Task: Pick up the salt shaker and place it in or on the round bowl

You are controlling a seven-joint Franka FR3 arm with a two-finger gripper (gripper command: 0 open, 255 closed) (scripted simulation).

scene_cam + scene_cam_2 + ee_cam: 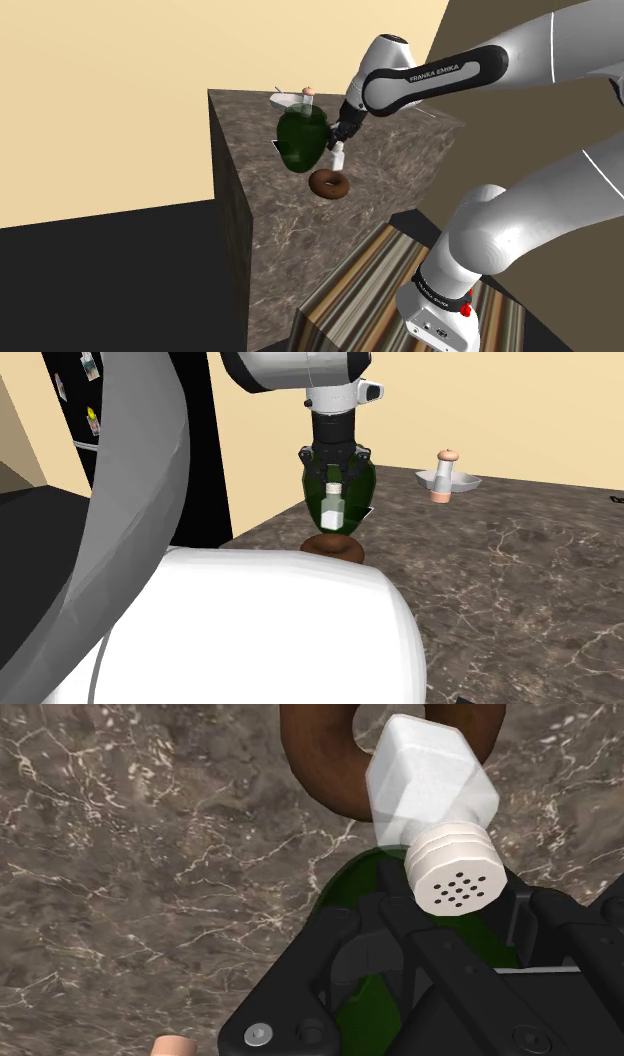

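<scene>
Item: shaker (333, 507), small, with a white faceted body and a ribbed, perforated cap (455, 869). Location: centre of the second exterior view, upright under the claw (335, 482), in front of a green bottle (360, 502) and just above a brown donut (335, 548) in that frame. Claw: clenched on the shaker's cap end, as far as I can read it. Handling, my estimate: light, rigid and smooth-sided, so apt to pivot or slip if pinched at the cap alone. I would favour the flat body faces just below the neck. Possibly breakable, so set it down gently. Destination: bowl (468, 481), upper right on the worktop (520, 572), well apart from the shaker, with a mill (447, 464) standing in front of it.
</scene>
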